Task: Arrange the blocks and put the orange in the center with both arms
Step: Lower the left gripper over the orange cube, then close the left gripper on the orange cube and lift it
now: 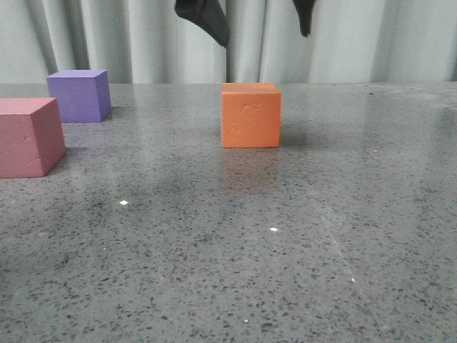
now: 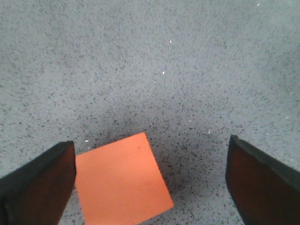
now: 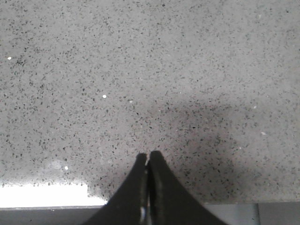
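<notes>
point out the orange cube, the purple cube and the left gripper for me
orange cube point(image 1: 250, 118), front view, its scratched front face.
purple cube point(image 1: 77, 98), front view, its front face.
left gripper point(image 2: 150, 180), left wrist view, midway between its open fingers.

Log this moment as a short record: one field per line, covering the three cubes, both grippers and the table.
orange cube: on the table, mid-table, apart from the other two; scratch marks on its front face
purple cube: far left, behind the pink cube
pink cube: left edge of the front view, partly cut off
left gripper: open, above the orange cube, not touching it
right gripper: shut, empty, over bare table
table: grey speckled stone, glossy
</notes>
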You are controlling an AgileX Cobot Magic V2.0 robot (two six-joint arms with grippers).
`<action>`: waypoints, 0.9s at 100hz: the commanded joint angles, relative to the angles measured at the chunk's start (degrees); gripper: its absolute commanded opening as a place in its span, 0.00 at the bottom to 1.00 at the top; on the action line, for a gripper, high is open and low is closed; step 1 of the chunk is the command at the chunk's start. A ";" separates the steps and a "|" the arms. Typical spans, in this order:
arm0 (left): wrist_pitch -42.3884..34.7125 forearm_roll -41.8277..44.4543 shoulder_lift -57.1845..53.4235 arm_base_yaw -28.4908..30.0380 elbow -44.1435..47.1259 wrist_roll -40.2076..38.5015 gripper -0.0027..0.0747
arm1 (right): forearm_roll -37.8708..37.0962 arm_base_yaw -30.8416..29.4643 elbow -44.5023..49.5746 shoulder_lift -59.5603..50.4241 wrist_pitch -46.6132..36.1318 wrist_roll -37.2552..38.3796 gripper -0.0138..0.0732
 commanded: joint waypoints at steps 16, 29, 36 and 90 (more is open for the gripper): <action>2.12 6.60 1.75 -1.26 -4.65 -6.41 0.82 | -0.51 -0.19 -1.24 0.11 -2.45 -0.51 0.08; 4.38 10.29 2.03 -1.26 -4.65 -9.76 0.82 | -0.51 -0.19 -1.24 0.11 -2.45 -0.51 0.08; 4.37 10.71 2.03 -1.26 -4.65 -10.15 0.82 | -0.51 -0.19 -1.24 0.11 -2.45 -0.51 0.08; 5.52 10.47 4.27 -1.26 -4.54 -12.41 0.82 | -0.51 -0.19 -1.24 0.11 -2.50 -0.51 0.08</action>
